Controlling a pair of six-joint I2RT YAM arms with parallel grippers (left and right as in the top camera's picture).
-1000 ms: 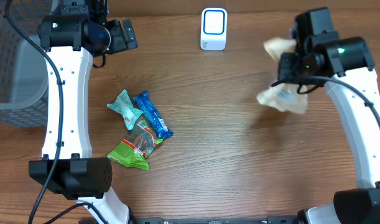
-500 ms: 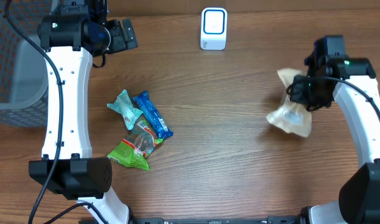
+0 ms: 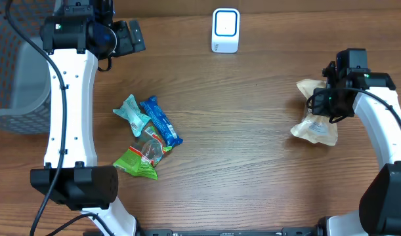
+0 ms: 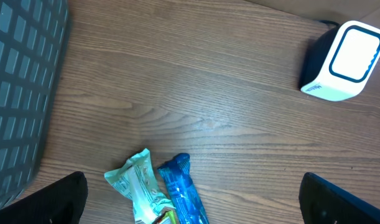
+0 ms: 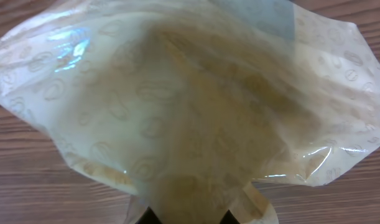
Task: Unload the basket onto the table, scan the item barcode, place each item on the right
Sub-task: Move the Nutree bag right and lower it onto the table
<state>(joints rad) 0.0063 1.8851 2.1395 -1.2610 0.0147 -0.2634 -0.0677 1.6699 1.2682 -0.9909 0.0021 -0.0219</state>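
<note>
At the right side of the desk (image 3: 253, 164), my right gripper (image 3: 323, 105) is pressed together on a tan, see-through pouch (image 3: 315, 130), pinching it near the middle. One crumpled end sticks up toward the far side of the gripper and the fuller end spreads out on the near side. From overhead I cannot tell whether that lower end touches the wood. My right wrist camera sees almost nothing but the pouch, its glossy film printed with faint round marks, with my dark fingertips (image 5: 149, 216) just showing at the bottom edge. The white scanner (image 3: 225, 29) with its blue-ringed face stands at the far edge of the desk, well apart from the pouch, off to my left and farther away. My left gripper (image 3: 130, 36) hangs with its fingers spread wide and nothing between them, up by the far left. Below it lie a teal packet (image 3: 131, 111), a blue packet (image 3: 162, 122) and a green packet (image 3: 140, 160) bunched together, with a grey basket (image 3: 16, 85) at the left edge.
</note>
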